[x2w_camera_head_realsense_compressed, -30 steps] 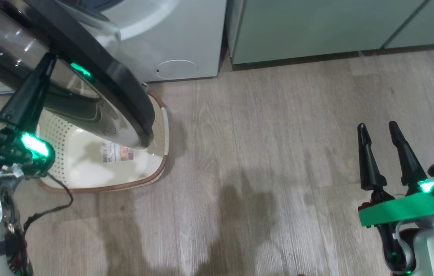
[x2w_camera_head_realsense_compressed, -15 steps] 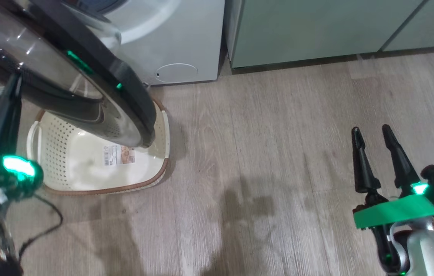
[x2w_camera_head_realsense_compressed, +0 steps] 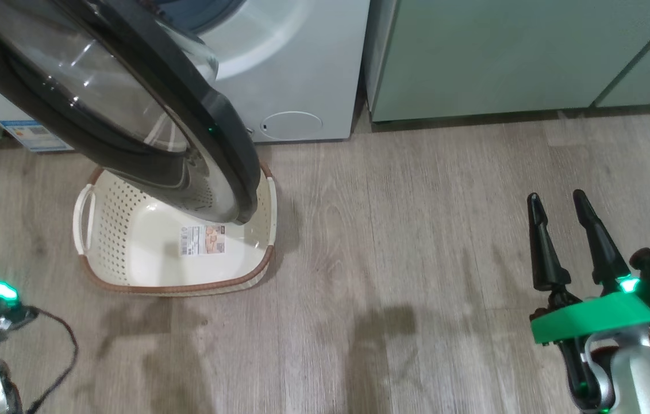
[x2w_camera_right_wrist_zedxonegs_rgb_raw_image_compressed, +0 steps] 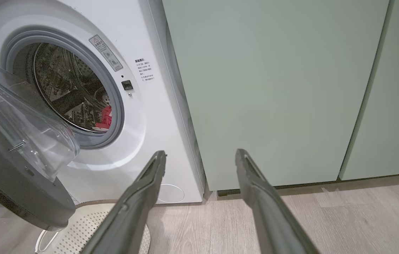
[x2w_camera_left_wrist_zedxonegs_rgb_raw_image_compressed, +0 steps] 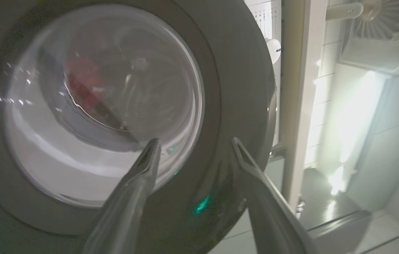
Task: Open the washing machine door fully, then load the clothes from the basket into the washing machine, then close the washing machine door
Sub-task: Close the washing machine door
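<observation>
Two grippers are held spread, nothing gripped: the left gripper (x2w_camera_left_wrist_zedxonegs_rgb_raw_image_compressed: 195, 141) is pointed at the door (x2w_camera_head_realsense_compressed: 227, 144), the right gripper (x2w_camera_right_wrist_zedxonegs_rgb_raw_image_compressed: 201, 152) at the green cabinet beside the washing machine (x2w_camera_right_wrist_zedxonegs_rgb_raw_image_compressed: 160, 116). The door is swung partway out above the basket (x2w_camera_head_realsense_compressed: 187, 287). Red clothes (x2w_camera_right_wrist_zedxonegs_rgb_raw_image_compressed: 106, 116) are seen inside the drum (x2w_camera_right_wrist_zedxonegs_rgb_raw_image_compressed: 65, 84).

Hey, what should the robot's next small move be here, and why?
Probably draw the open left gripper back from the washing machine door, leaving the door open. The basket looks empty, the red clothes lie in the drum, and the door hangs ajar over the basket.
</observation>
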Controlling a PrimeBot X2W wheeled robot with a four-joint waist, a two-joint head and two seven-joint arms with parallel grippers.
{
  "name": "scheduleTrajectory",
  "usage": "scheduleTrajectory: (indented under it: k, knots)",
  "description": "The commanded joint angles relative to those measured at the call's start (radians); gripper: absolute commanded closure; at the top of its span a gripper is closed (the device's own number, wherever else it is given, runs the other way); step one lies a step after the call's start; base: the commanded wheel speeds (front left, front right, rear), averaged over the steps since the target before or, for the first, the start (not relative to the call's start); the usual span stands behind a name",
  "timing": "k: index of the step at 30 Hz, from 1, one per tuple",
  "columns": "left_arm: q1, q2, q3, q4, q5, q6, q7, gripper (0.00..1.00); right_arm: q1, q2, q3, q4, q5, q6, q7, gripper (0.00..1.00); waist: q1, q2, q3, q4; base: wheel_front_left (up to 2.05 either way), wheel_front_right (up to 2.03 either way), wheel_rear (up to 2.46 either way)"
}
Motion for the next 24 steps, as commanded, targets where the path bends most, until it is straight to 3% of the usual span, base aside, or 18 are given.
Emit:
scheduleTrajectory:
  k: [1, 8, 13, 19, 24]
  knots:
    - [-0.016, 0.027, 0.025, -0.058, 0.087, -0.019, -0.032, 0.00, -0.030, -0.011, 0.015, -0.033, -0.010, 0.000, 0.006, 0.00, 0.0000, 0.0000, -0.007, 0.004, 0.00, 0.00, 0.00]
    - [-0.018, 0.124, -0.096, -0.135, 0.674, -0.045, -0.212, 0.00, -0.044, -0.011, 0.006, -0.050, -0.036, 0.000, 0.019, 0.00, 0.0000, 0.0000, -0.037, 0.013, 0.00, 0.00, 0.00]
    - [0.010, 0.174, -0.212, -0.125, 0.992, -0.013, -0.248, 0.00, -0.039, -0.011, 0.005, -0.066, -0.058, 0.000, 0.037, 0.00, 0.0000, 0.0000, -0.062, 0.017, 0.00, 0.00, 0.00]
    - [0.069, 0.189, -0.315, -0.082, 1.212, 0.028, -0.272, 0.00, -0.013, -0.011, 0.014, -0.079, -0.077, 0.000, 0.059, 0.00, 0.0000, 0.0000, -0.089, 0.016, 0.00, 0.00, 0.00]
    - [0.115, 0.181, -0.347, -0.033, 1.288, 0.061, -0.299, 0.00, 0.020, -0.011, 0.012, -0.081, -0.094, 0.000, 0.073, 0.00, 0.0000, 0.0000, -0.114, 0.021, 0.00, 0.00, 0.00]
